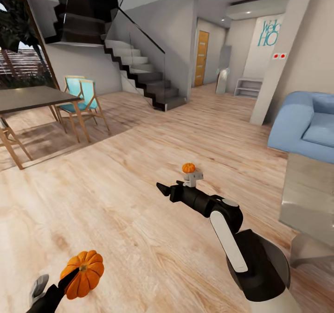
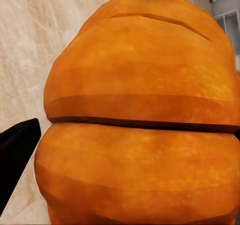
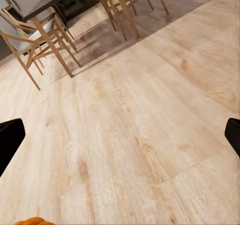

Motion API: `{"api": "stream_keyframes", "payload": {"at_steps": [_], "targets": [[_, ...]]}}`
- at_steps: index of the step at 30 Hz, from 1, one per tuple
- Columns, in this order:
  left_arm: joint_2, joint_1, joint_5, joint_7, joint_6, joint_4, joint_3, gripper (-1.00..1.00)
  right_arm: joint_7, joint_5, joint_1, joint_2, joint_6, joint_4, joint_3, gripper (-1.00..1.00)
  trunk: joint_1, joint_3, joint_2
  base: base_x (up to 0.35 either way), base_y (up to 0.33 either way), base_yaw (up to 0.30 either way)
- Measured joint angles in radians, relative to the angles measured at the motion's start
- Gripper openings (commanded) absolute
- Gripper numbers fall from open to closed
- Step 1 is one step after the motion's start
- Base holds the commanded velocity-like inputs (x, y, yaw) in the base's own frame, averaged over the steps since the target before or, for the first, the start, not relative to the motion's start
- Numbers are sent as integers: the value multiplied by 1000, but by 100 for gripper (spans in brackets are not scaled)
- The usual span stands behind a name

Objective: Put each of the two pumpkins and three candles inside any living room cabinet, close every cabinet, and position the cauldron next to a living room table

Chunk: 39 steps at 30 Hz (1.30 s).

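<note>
Nearest, at the lower left of the head view, the left claw [image 1: 69,276] grips a bright-orange ribbed pumpkin [image 1: 83,274] above the pale wooden floor [image 1: 130,201]; one dark finger [image 1: 68,276] lies across its near side. In the left wrist view this pumpkin [image 2: 140,120] crowds the lens, with a black fingertip [image 2: 17,150] just beside it.

Further out, the right arm reaches forward over the floor, and the right claw [image 1: 162,190] stands wide and holds nothing. In the right wrist view its two black fingertips [image 3: 10,140] sit at opposite edges, with bare planks between them and a sliver of orange at the lower edge.

Just past the right wrist, a second pumpkin [image 1: 188,168] appears small; whether it rests on the floor cannot be told. At the right edge is a corner of the glossy grey desk [image 1: 308,197], with a blue sofa [image 1: 304,125] behind it.

To the left stands a dining table [image 1: 28,97] with wooden chairs [image 1: 83,102], and beyond them a dark staircase [image 1: 139,72] climbs the wall
</note>
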Motion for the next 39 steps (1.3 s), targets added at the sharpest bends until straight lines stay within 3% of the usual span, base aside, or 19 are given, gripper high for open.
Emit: {"api": "stream_keyframes", "payload": {"at_steps": [6, 11, 15, 20, 32, 37, 38, 39], "targets": [[0, 0, -1, 1, -1, 0, 0, -100, -6, -3, -2, 3, 7, 10, -7, 100, 0, 4, 0, 314, 137, -292], [0, 0, -2, 2, -1, 0, 0, -100, -9, -2, -4, 5, 25, 46, -121, 100, 0, 7, 0, 324, 125, -229], [0, 0, -3, 2, -1, 0, 0, -100, -9, -9, -5, 3, 56, 58, -166, 100, 0, 8, 0, 325, 123, -61], [0, 0, -2, -1, -3, -5, 8, -100, -8, -49, -5, 1, 68, 58, -222, 100, 0, 8, 0, 325, 128, -6], [0, 0, -2, 0, -1, -5, 13, -100, -4, -75, -4, -2, 72, 43, -240, 100, 0, 8, 0, 263, 215, -1], [0, 0, -4, 1, -1, -4, 12, -100, -6, -131, -3, -1, 162, 18, -244, 100, 0, 8, 0, 175, 291, 0], [0, 0, -4, 0, -1, -4, 13, -100, -7, -140, -4, -1, 194, 18, -258, 100, 0, 8, 0, 162, 298, -172], [0, 0, -1, 0, 1, -4, 13, -100, -8, -149, -4, 1, 239, 19, -321, 100, 0, 8, 0, 162, 299, -196]]}}
